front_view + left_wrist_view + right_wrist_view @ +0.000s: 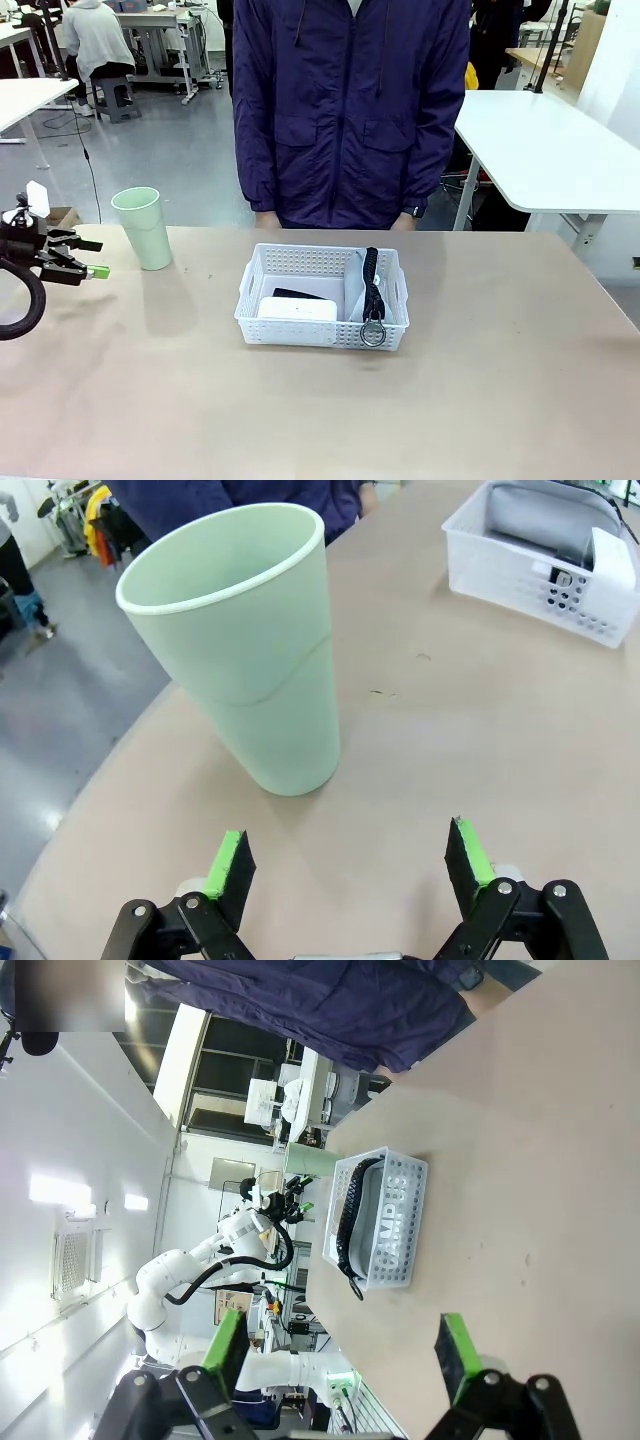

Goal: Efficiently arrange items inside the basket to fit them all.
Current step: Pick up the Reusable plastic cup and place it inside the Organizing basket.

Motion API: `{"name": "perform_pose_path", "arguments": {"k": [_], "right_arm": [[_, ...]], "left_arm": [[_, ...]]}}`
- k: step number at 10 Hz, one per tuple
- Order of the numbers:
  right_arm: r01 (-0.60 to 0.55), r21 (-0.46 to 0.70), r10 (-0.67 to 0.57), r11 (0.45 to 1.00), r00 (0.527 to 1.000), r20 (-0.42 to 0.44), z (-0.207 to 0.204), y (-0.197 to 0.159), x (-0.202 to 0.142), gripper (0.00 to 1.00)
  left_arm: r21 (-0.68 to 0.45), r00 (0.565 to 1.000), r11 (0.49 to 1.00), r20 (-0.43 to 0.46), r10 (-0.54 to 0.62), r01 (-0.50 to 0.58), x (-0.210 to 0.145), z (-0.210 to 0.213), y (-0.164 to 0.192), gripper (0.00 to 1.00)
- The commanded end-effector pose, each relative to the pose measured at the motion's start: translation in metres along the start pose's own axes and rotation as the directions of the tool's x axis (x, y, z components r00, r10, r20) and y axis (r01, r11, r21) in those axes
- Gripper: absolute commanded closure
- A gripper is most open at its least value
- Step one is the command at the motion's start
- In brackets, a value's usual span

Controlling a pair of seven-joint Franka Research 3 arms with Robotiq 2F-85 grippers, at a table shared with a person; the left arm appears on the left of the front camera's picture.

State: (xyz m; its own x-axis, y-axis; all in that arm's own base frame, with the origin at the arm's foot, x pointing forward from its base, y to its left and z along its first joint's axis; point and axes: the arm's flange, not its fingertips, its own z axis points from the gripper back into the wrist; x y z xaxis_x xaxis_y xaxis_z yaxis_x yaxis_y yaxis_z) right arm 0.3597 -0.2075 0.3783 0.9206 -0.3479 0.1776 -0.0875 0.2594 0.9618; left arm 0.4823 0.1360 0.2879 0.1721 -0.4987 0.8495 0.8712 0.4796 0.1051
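The white perforated basket (300, 334) sits mid-table. In it lie a white rounded box (298, 308) at the front left, a black stapler (300, 294) behind that box, and a grey pouch (354, 285) on the right. The pouch's black strap (372, 280) ends in a ring (373, 333) hanging over the front rim. A pale green cup (142, 228) stands upright on the table, left of the basket. My left gripper (93, 258) is open, just left of the cup (240, 650), which stands clear of its fingers (228, 865). My right gripper (340, 1350) is open and empty, with the basket (405, 1175) farther off.
A person in a dark blue jacket (350, 100) stands at the table's far edge behind the basket. Bare tabletop (500, 380) lies to the right of the basket and in front of it. White tables (550, 140) stand in the background.
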Motion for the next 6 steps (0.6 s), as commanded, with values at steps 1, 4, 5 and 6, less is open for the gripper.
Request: {"name": "perform_pose_path", "arguments": {"k": [1, 4, 5, 6], "right_arm": [[0.017, -0.02, -0.017, 1.0, 1.0, -0.003, 0.001, 0.004, -0.002, 0.0], [0.017, -0.02, -0.017, 1.0, 1.0, -0.003, 0.001, 0.004, -0.002, 0.0], [0.017, -0.02, -0.017, 1.0, 1.0, -0.003, 0.001, 0.004, -0.002, 0.0], [0.017, -0.02, -0.017, 1.0, 1.0, -0.003, 0.001, 0.004, -0.002, 0.0]], "left_arm": [[0.018, 0.999, 0.999, -0.011, -0.038, 0.039, -0.001, 0.006, -0.007, 0.0], [-0.015, 1.0, 1.0, -0.011, 0.003, -0.003, -0.003, -0.012, 0.024, 0.0], [-0.02, 1.0, 1.0, 0.007, 0.003, -0.003, -0.006, -0.02, 0.036, 0.0], [-0.035, 1.0, 0.999, 0.019, 0.009, -0.008, -0.009, -0.028, 0.05, 0.0]]}}
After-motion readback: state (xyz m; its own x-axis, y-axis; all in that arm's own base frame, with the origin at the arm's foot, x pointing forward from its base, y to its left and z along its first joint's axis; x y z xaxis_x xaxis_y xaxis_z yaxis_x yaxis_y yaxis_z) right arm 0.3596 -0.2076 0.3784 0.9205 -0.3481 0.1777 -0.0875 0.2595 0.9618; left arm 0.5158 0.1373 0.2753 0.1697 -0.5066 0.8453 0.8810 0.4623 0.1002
